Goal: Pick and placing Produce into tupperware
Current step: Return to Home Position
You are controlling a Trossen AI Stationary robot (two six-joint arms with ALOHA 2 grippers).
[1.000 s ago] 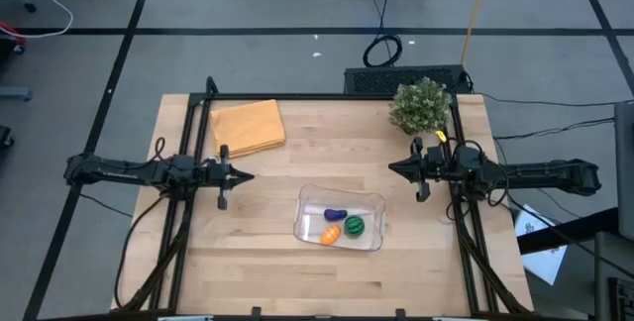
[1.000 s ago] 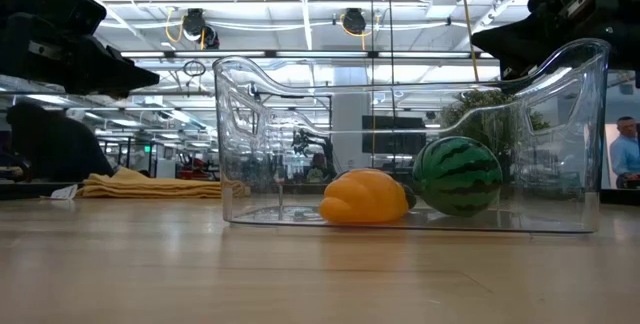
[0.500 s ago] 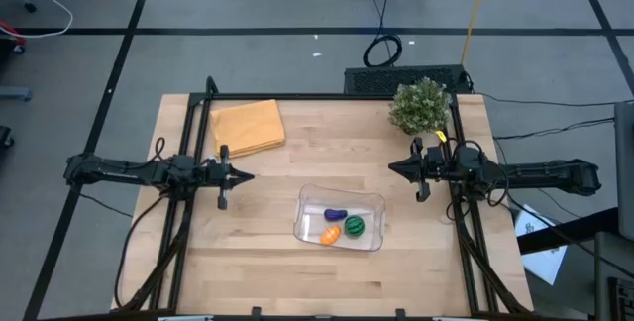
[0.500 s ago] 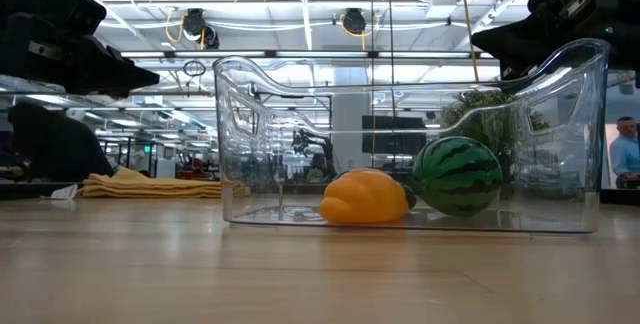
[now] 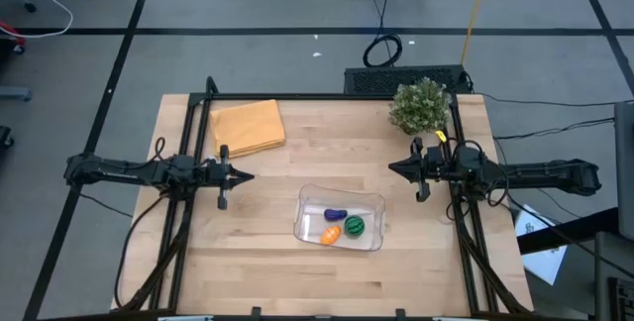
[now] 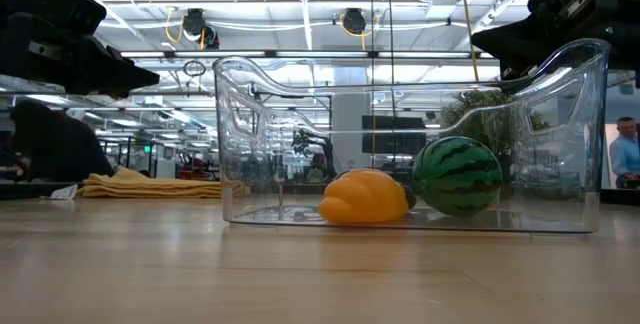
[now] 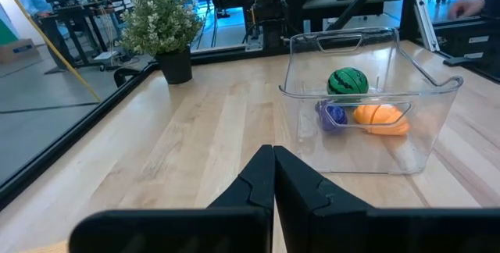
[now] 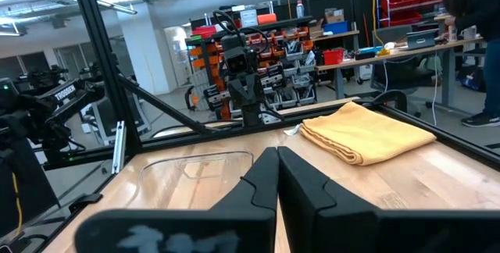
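Container: the clear shallow rectangular plastic tupperware (image 5: 315, 195) stands in the near middle of the wooden table (image 5: 277, 271), between both arms.
Produce: the purple elongated toy piece (image 5: 335, 213), the green striped round piece (image 5: 354, 226) and the orange piece (image 5: 331, 234) all lie inside it.
Left gripper (image 5: 248, 175): at the left side, clenched on nothing.
Right gripper (image 5: 391, 168): at the right side, clenched, also empty.
Reason: I judge a rest pose, kept apart so nothing bumps the tupperware.
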